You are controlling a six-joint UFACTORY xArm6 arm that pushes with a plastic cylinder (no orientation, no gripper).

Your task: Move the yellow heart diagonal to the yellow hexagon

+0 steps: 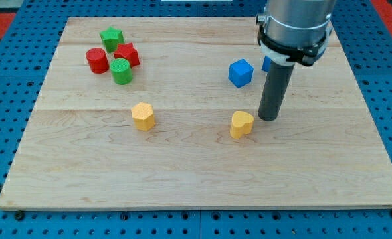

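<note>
Yellow heart (242, 124) just left of my tip (269, 119), yellow hexagon (143, 116) well apart leftward.

Yellow heart (242, 124), yellow hexagon (143, 116), blue cube (240, 73), pale wooden board (202, 179).

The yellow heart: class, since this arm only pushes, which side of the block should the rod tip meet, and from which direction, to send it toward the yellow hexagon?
Push on the yellow heart at its view's-right face, coming from the view's right. My tip already stands just right of it, slightly toward the top, and the yellow hexagon lies across bare board to the left. Meeting the face centrally should help stop the small block from spinning aside.
</note>
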